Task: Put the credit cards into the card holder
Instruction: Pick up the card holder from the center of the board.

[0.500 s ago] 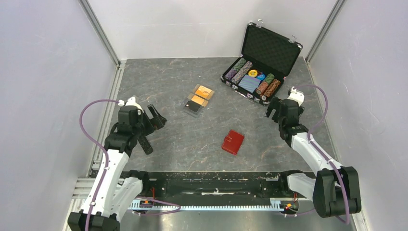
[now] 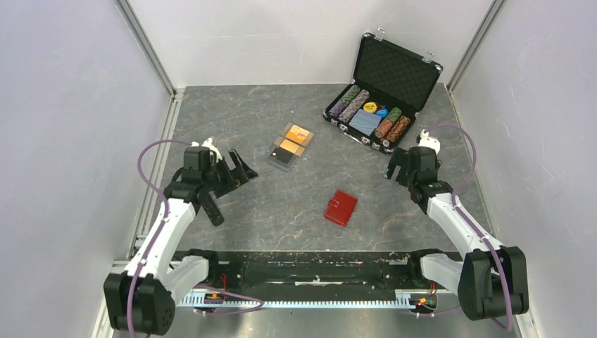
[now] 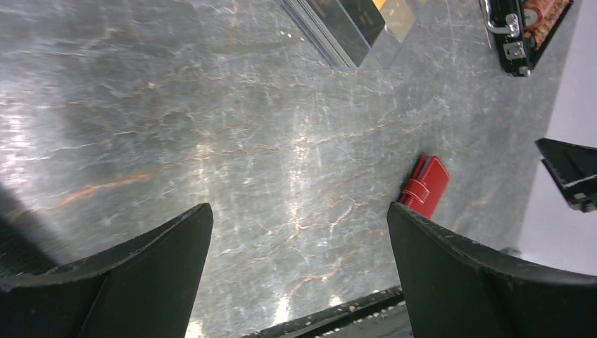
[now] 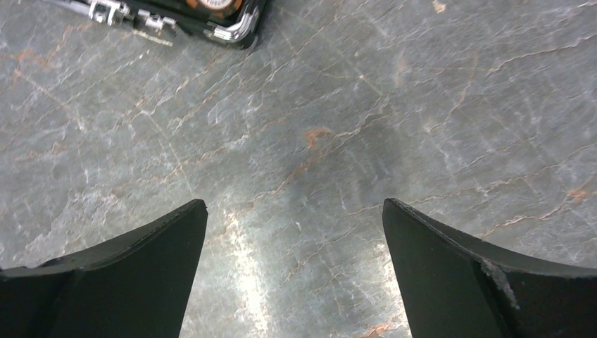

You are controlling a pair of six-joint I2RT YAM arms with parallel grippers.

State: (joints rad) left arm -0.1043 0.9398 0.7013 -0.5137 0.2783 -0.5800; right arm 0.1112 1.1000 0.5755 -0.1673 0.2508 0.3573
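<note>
The credit cards (image 2: 290,146), orange and black faces, lie in a clear plastic tray at the table's middle back. Part of that tray shows at the top of the left wrist view (image 3: 352,28). The red card holder (image 2: 341,208) lies closed on the table in front of them; it also shows in the left wrist view (image 3: 426,186). My left gripper (image 2: 239,169) is open and empty, left of the cards. My right gripper (image 2: 396,163) is open and empty, right of the card holder, over bare table.
An open black chip case (image 2: 384,95) with poker chips and a blue deck stands at the back right; its corner shows in the right wrist view (image 4: 211,17) and left wrist view (image 3: 524,35). Walls close in left, back and right.
My left gripper has moved right, toward the cards. My right gripper has shifted slightly.
</note>
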